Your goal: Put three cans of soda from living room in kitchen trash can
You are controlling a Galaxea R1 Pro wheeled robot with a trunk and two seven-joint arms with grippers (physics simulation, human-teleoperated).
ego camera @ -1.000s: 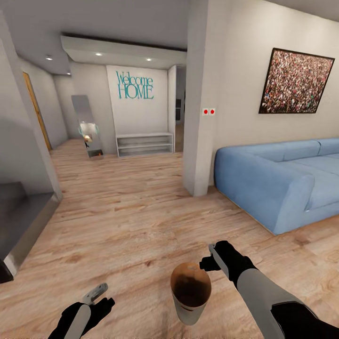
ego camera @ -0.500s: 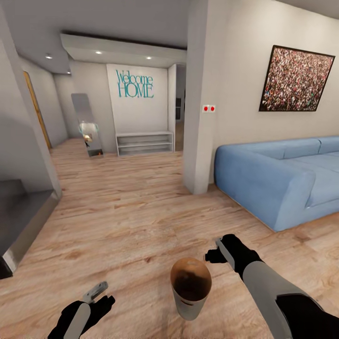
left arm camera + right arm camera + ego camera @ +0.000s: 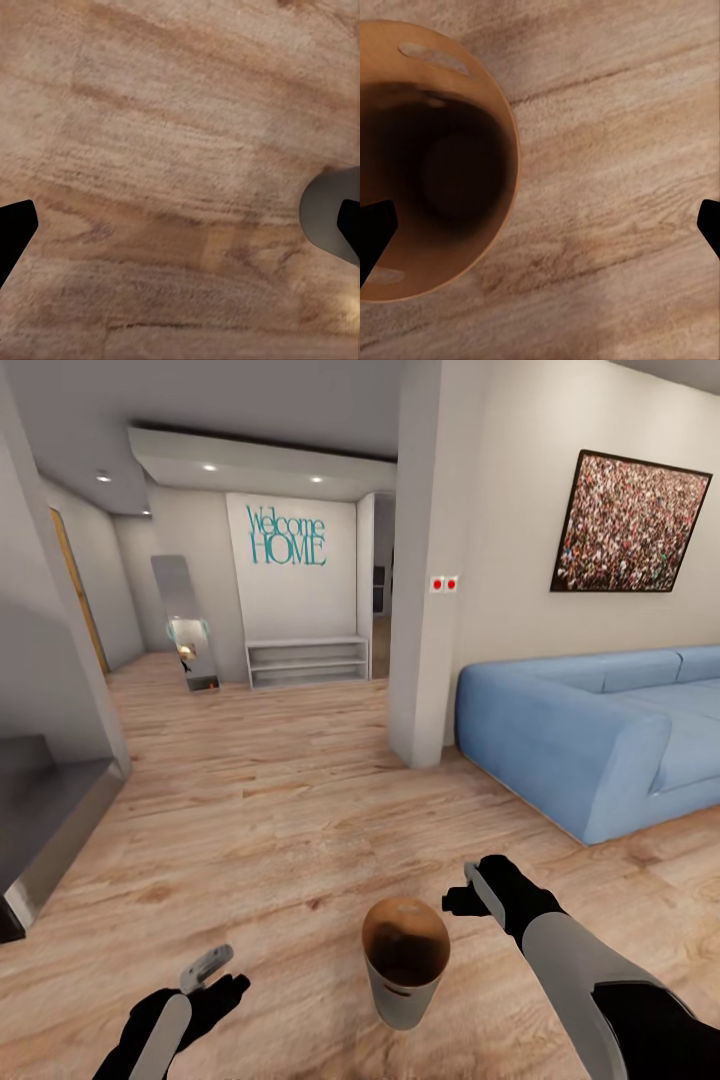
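Trash can, grey tapered bin with copper inner wall (image 3: 404,965), stands upright just left of my right gripper (image 3: 468,890), whose jaws are spread wide and empty.

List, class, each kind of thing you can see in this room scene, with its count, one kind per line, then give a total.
Trash can: 1
Blue sofa: 1
Framed picture: 1
Low shelf unit: 1
Leaning mirror: 1
End effectors: 2, the left end effector and the right end effector
Soda cans: 0 to be seen
Total: 7
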